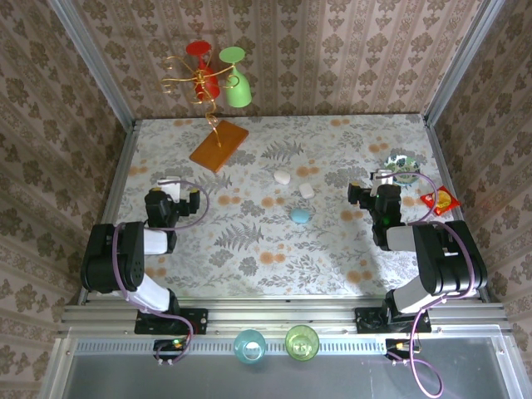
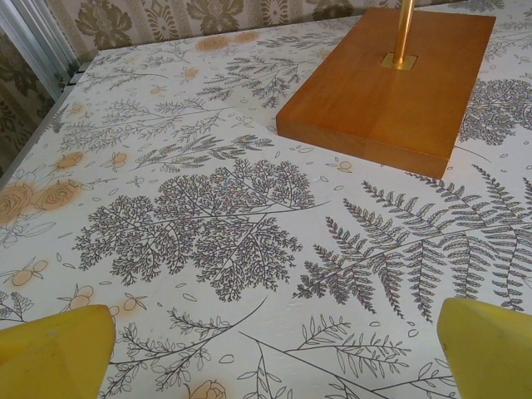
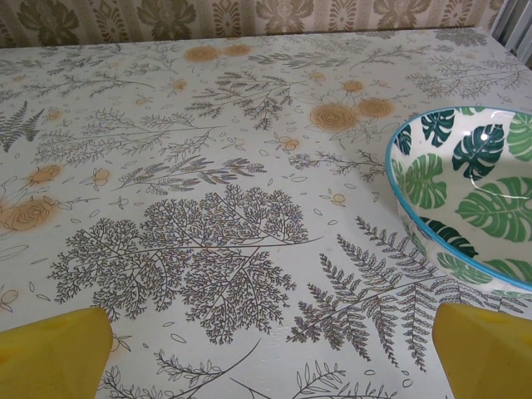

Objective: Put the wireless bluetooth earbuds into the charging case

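Both sets of jaws released, nothing held.
Three pebble-like cases (image 1: 307, 190) (two white, one pale blue) lie on the desk (image 1: 249, 258) between left gripper (image 1: 170, 183) and right gripper (image 1: 383, 177), well apart from both; earbuds too small to pick out. Wooden base (image 2: 391, 83) ahead of left, leaf-print bowl (image 3: 474, 191) beside right.

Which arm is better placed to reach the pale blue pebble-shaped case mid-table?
Right, probably: the open right gripper sits nearer the pale blue pebble-shaped case than the left gripper.
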Tool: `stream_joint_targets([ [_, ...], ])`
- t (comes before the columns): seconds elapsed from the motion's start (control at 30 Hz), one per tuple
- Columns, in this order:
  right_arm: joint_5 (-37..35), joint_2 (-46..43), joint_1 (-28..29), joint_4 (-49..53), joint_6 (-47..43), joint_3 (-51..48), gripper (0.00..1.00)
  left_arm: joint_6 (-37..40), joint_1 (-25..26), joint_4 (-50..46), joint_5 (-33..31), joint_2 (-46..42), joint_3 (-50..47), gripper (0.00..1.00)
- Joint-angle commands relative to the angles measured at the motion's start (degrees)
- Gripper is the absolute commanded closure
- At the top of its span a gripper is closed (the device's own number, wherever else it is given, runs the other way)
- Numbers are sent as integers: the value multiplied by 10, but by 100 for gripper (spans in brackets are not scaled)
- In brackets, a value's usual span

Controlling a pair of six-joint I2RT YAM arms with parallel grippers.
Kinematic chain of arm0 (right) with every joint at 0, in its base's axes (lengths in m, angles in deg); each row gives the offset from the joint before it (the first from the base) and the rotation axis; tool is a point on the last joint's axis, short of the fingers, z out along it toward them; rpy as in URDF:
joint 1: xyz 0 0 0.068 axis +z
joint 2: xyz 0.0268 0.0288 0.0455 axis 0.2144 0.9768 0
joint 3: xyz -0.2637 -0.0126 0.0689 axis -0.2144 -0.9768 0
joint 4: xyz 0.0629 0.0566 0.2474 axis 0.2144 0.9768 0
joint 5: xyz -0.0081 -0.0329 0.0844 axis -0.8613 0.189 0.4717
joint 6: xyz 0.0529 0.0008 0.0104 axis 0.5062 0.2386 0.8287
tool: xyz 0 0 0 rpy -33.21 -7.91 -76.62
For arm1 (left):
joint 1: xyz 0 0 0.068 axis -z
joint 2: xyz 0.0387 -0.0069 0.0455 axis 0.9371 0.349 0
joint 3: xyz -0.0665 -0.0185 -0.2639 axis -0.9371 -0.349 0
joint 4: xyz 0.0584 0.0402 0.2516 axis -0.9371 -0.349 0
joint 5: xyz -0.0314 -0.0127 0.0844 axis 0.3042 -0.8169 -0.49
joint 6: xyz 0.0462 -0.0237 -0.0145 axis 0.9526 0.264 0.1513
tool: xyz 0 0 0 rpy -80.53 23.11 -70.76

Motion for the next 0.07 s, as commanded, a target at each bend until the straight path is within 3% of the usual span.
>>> stream_joint_targets([
  [0.0,5,1,-2,-26,-5,-3,0,-5,-1,1,-6,-1,13,0],
  [0.03,5,1,-2,-29,-5,-7,0,-5,0,2,-7,-1,12,0],
])
